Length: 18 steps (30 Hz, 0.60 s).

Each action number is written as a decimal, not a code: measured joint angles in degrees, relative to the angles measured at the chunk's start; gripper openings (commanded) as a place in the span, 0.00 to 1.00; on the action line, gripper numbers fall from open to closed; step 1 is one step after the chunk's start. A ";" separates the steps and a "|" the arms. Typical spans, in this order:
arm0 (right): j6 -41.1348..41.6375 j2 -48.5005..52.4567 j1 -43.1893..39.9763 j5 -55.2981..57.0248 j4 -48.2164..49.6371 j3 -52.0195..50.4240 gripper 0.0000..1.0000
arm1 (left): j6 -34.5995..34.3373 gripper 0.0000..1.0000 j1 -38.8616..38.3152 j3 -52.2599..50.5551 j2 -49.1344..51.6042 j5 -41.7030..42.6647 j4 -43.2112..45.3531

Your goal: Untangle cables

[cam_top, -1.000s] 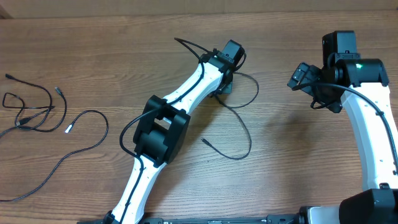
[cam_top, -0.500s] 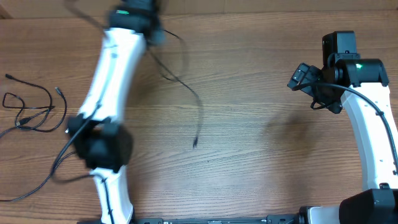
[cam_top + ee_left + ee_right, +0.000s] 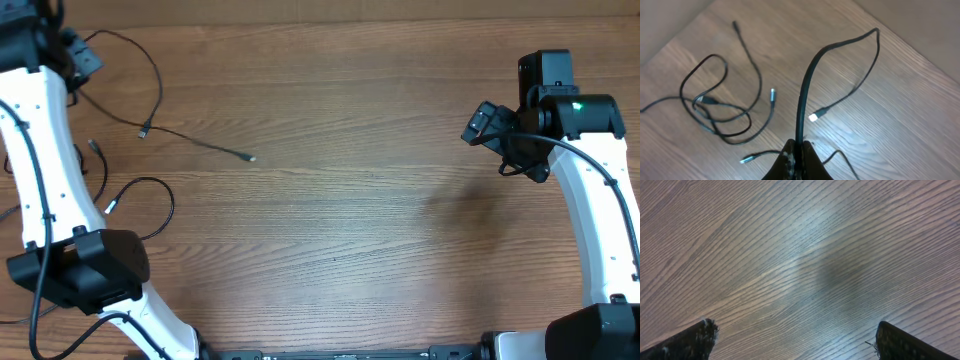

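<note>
Pinching one cable partway along, your left gripper is clamped tight at the far-left corner of the table; the other cables lie looped below. Your right gripper gapes wide and empty. Expect light, limp, slippery cords; take hold near a plug end

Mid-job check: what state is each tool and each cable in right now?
left tool: shut, pinching one cable, lifted off the table.
right tool: open, holding nothing.
held cable: gripped by the left tool, arching up out of it.
loose cables: lying on the table, loops overlapping, no tool on them.
</note>
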 measured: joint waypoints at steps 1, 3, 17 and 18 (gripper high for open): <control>-0.02 0.00 0.00 -0.04 -0.02 0.00 1.00 | -0.50 0.04 0.81 -0.02 0.00 0.17 0.00; -0.02 0.00 0.00 -0.04 -0.20 0.00 1.00 | -1.57 0.41 2.27 -0.02 0.00 0.46 0.00; -0.44 0.00 0.00 -0.48 -0.26 0.00 1.00 | 1.42 0.89 5.27 -0.02 -0.02 6.91 -6.40; -0.83 0.00 0.00 -0.81 -0.20 0.00 1.00 | 2.80 0.84 5.16 -0.02 0.00 8.07 -6.73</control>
